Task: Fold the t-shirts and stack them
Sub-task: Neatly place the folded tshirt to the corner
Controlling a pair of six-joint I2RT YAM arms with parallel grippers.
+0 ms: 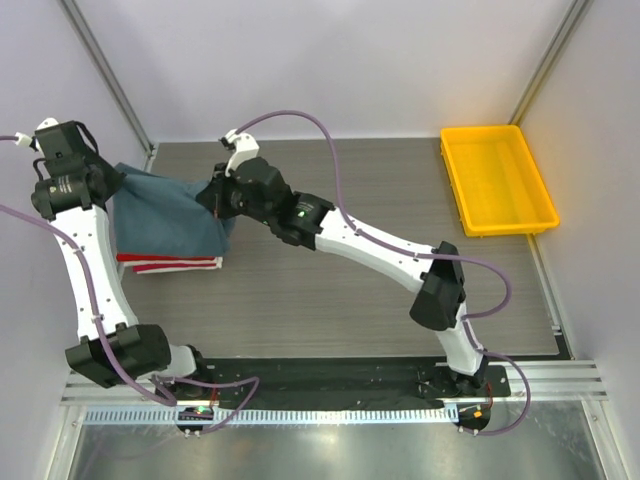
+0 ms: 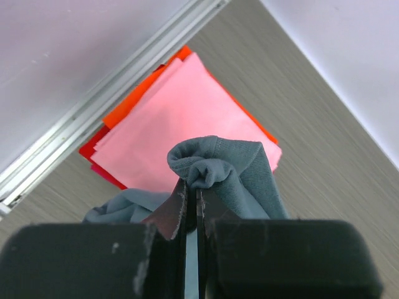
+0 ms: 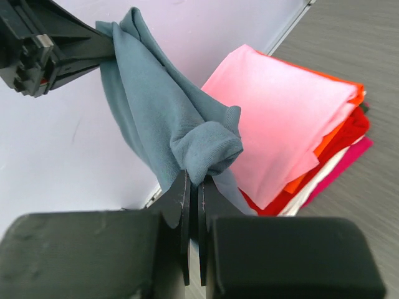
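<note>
The table [image 1: 330, 300] carries everything, and on its far left side the work is happening. The largest piece is the blue-grey t-shirt [image 1: 165, 210]. It hangs in the air between the two arms, directly above the stack [image 1: 170, 263] of folded t-shirts by the left wall. I judge that the step in hand is to bring this shirt onto the stack, and it is not yet laid down.

The next move calls for both arms to go down together and keep the cloth stretched. Its edges should meet those of the pink t-shirt [image 2: 181, 118] on top, and only then should the jaws let go. The shirt is bunched at both pinched places, so it may land with wrinkles and need smoothing.

The yellow tray [image 1: 452, 185] stands well apart at the far right.

The left gripper [image 2: 191, 187] has its jaws nearly together on a bunch of the blue-grey cloth. The right gripper [image 3: 193, 180] is clamped on the other bunch in the same way.

Counting:
- one table
- one shirt in the air
- one stack, with pink on top and orange, red, white and magenta edges under it, so perhaps five folded shirts, though the overlapping edges make this uncertain
- one tray
- two grippers
</note>
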